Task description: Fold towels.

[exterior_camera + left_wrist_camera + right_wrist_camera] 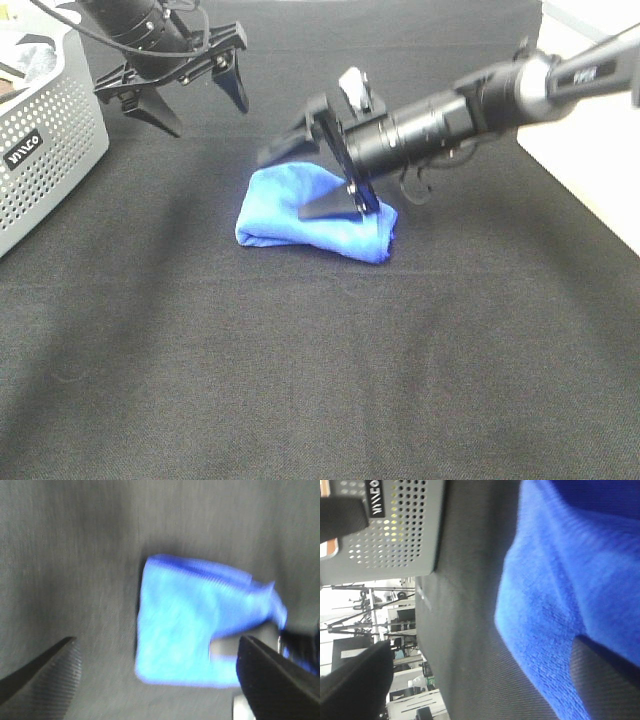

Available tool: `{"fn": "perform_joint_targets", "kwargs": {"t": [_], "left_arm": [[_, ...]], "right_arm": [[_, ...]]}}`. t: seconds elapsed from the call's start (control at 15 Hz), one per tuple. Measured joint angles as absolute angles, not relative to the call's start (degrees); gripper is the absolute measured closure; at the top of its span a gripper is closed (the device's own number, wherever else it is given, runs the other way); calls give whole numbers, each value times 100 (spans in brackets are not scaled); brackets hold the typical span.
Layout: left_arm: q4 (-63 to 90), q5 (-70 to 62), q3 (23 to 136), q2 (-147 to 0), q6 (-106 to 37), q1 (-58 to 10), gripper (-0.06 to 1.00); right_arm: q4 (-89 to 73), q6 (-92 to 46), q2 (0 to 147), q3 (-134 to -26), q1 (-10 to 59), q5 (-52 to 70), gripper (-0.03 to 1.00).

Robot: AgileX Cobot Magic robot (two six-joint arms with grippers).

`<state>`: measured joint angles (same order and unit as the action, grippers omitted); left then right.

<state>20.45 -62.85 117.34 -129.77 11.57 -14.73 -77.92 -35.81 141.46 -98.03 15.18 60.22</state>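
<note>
Towel: one folded blue towel (300,215), long axis running left-right on the black surface (300,380).
Left fingers (190,95): spread, raised, empty.
Right fingers (330,190): spread, both above the towel.
Basket: one grey basket (45,150), far left.

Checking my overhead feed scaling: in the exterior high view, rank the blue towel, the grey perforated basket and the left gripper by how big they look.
1. Grey perforated basket, though cut off by the frame edge.
2. Blue towel, partly hidden by the right arm.
3. Left gripper.
Basket and towel look close in area; the gripper hangs above the table, nearer the camera, so its true rank is unsure.
</note>
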Motion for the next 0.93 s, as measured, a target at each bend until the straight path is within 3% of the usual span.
{"fn": "perform_joint_targets", "kwargs": {"t": [0.33, 0.93], "left_arm": [[2045, -6824, 11734, -12909, 756, -1473, 14], [1547, -6944, 11585, -11196, 212, -1473, 14]], "right_arm": [[-7328, -3369, 13705, -9809, 1163, 6423, 7], [-3203, -1324, 11075, -9809, 1077, 6898, 7]]}}
